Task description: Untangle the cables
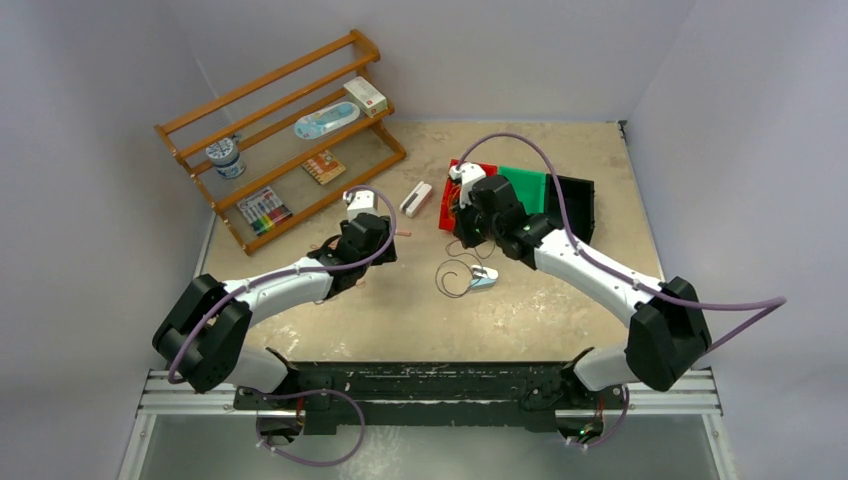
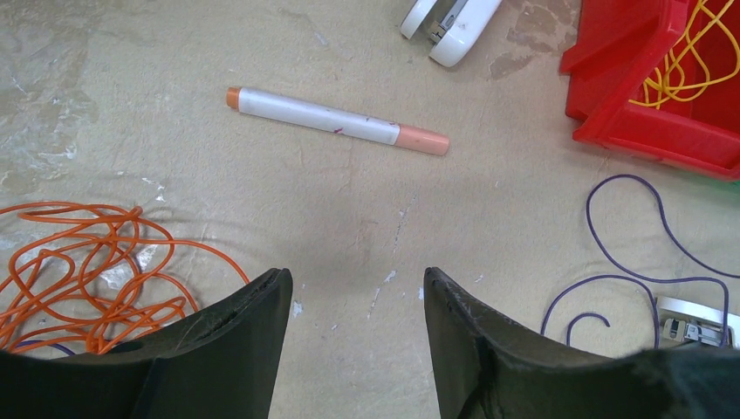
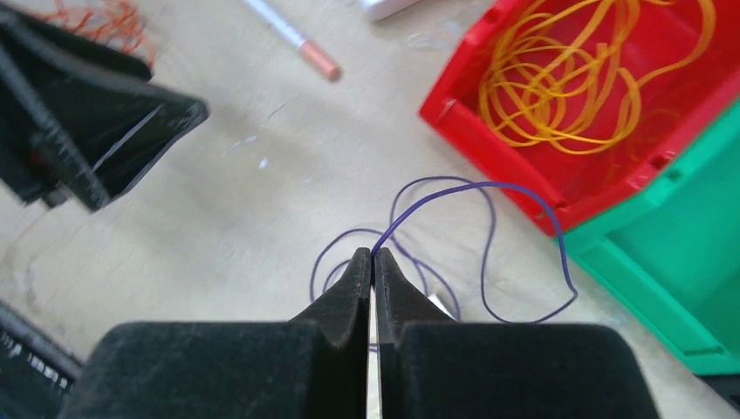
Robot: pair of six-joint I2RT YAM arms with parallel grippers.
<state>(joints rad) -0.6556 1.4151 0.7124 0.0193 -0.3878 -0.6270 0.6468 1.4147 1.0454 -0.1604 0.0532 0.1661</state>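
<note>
My right gripper (image 3: 373,253) is shut on a thin purple cable (image 3: 489,184), pinched at the fingertips. The cable rises from its loops on the table beside a small blue-and-white stapler (image 2: 694,319). In the top view that gripper (image 1: 468,238) hangs just in front of the red bin (image 1: 447,195). A yellow cable bunch (image 3: 558,78) lies inside the red bin (image 3: 489,148). An orange cable bunch (image 2: 78,271) lies loose on the table, left of my left gripper (image 2: 356,279). The left gripper is open above bare table with nothing between its fingers.
A white marker with orange ends (image 2: 336,122) and a white stapler (image 2: 449,22) lie beyond the left gripper. A green bin (image 3: 663,262) adjoins the red one, with a black bin (image 1: 575,200) to the right. A wooden rack (image 1: 280,130) with small items stands at the back left.
</note>
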